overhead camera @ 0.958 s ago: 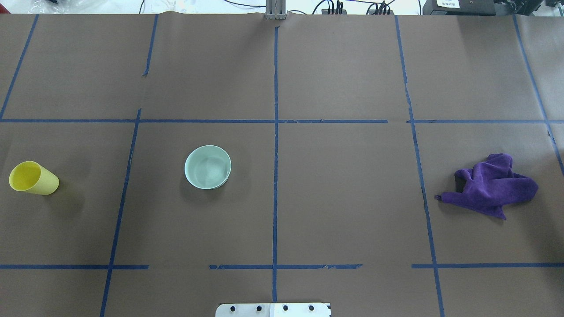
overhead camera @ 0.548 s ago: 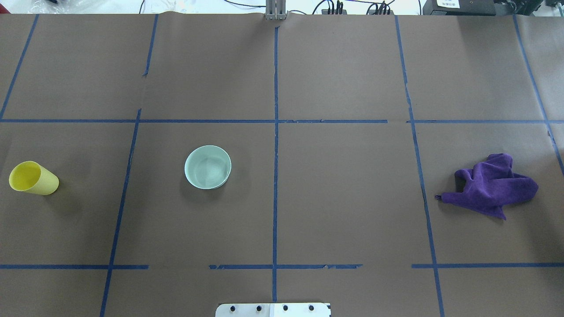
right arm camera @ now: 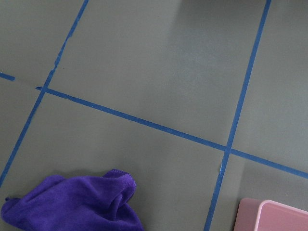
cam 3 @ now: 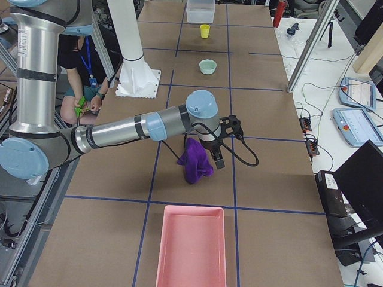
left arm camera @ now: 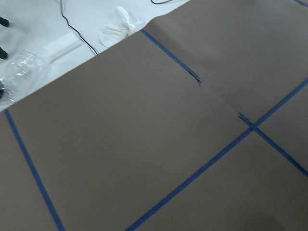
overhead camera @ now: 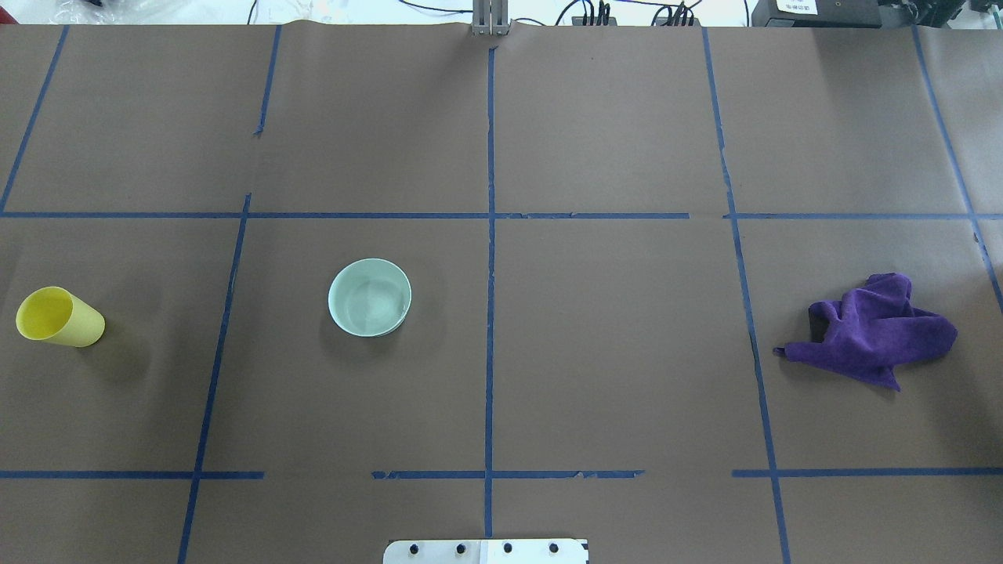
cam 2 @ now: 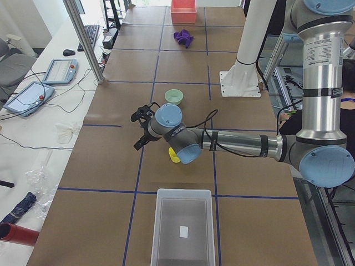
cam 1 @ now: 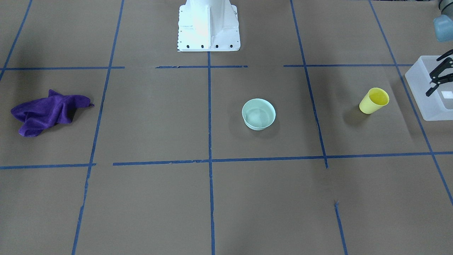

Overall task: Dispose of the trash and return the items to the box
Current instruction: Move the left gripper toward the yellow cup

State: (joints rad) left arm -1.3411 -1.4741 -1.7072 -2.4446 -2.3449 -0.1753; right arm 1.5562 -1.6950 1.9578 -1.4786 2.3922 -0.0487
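The yellow cup [overhead camera: 59, 317] stands upright at the table's left, with the mint-green bowl [overhead camera: 369, 298] upright to its right. Both also show in the front view: the cup [cam 1: 374, 101] and the bowl [cam 1: 258, 114]. The frosted bin [cam 1: 421, 88] sits beyond the cup at the table's left end and looks empty in the left side view [cam 2: 183, 221]. My left gripper [cam 1: 434, 76] hovers open and empty over the bin's edge. My right gripper [cam 3: 222, 146] hangs above the cloth's far side; it is open.
A crumpled purple cloth [overhead camera: 874, 329] lies at the table's right. A pink tray [cam 3: 190, 245] sits at the right end past the cloth. The robot's white base [cam 1: 208, 24] stands mid-table. Blue tape lines grid the brown paper.
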